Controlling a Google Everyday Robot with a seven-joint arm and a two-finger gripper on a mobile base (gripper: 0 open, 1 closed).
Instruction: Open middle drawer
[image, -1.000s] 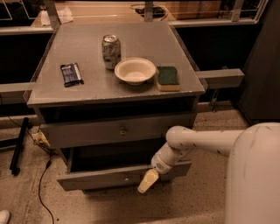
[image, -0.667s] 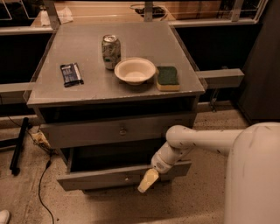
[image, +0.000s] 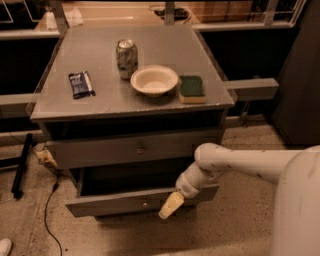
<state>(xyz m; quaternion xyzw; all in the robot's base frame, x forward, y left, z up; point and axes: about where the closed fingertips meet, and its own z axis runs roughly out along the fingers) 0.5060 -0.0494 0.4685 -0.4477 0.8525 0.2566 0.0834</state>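
Observation:
The middle drawer (image: 120, 204) is the grey front with a small central knob low on the cabinet. It stands pulled out toward the camera, with a dark opening above and behind its front. My gripper (image: 171, 205), a pale yellowish tip on the white arm (image: 235, 161), hangs just in front of the drawer front, right of the knob. Whether it touches the front is not visible.
Above the open drawer is a shut grey drawer (image: 135, 148) with a knob. On the cabinet top (image: 100, 52) stand a can (image: 126, 58), a white bowl (image: 154, 80), a green sponge (image: 192, 88) and a dark snack packet (image: 81, 84). A cable (image: 50, 200) runs over the floor at left.

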